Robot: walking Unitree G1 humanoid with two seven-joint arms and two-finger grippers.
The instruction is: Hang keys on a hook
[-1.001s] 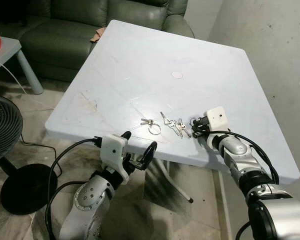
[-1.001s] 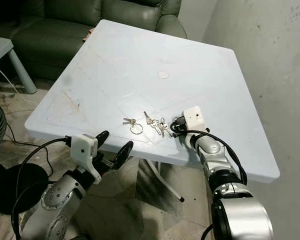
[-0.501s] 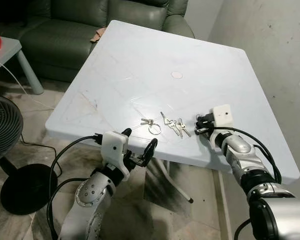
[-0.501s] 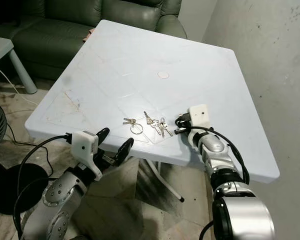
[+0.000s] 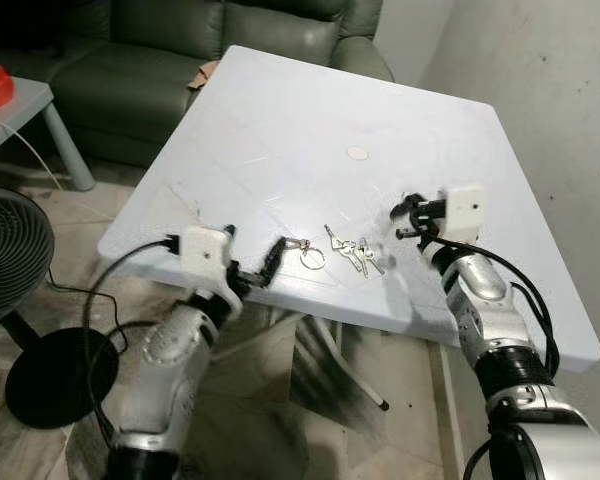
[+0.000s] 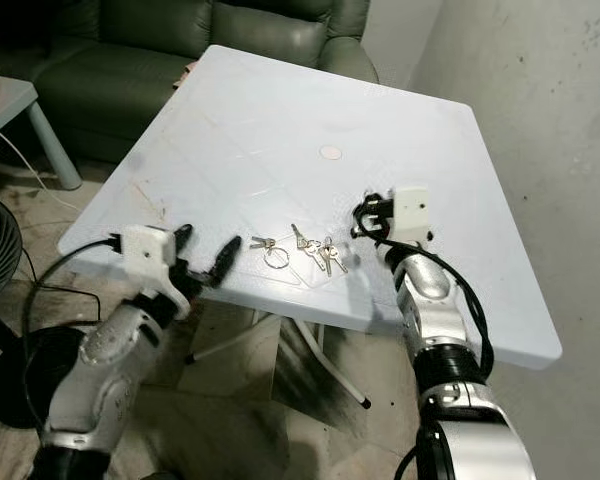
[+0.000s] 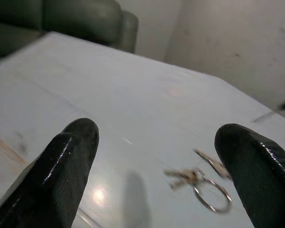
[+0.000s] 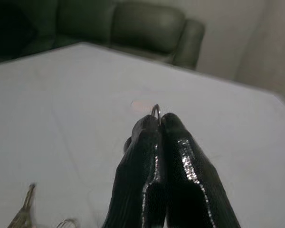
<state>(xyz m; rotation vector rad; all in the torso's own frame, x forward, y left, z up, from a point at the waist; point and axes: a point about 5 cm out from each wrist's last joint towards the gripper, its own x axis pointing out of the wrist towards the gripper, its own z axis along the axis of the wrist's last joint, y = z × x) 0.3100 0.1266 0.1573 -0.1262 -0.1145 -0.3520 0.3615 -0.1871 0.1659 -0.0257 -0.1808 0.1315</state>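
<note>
Right claw: my right claw (image 8: pixel 156 124) is rising well above the desk (image 5: pixel 280 110), fingers pressed together, pinching what looks like a thin metal ring (image 8: pixel 155 110) at the tips; I am judging it a key ring, though I cannot tell what is hanging from it.

Left claw: my left claw (image 7: pixel 154 156) is reaching in at the near desk edge with its fingers (image 7: pixel 69 156) spread wide apart, gripping nothing.

Keys: a loose ring with small keys (image 5: pixel 306 250) is lying flat on the desk just ahead of my left claw, and a second bunch of keys (image 5: pixel 352 250) is lying beside it, between my two claws.

Hook: I am not making out a hook anywhere from here.

Risk: the pinch on the thin ring is shallow, so I am judging it could slip out if I swing the arm. The flat keys could skid off the near edge if my left fingers push rather than close on them.

Containers: none are standing on the desk; a small round mark (image 5: pixel 356 153) is sitting further back.

Surroundings: a sofa (image 5: pixel 180 50) is standing beyond and a fan (image 5: pixel 10 250) to the left of the desk.
</note>
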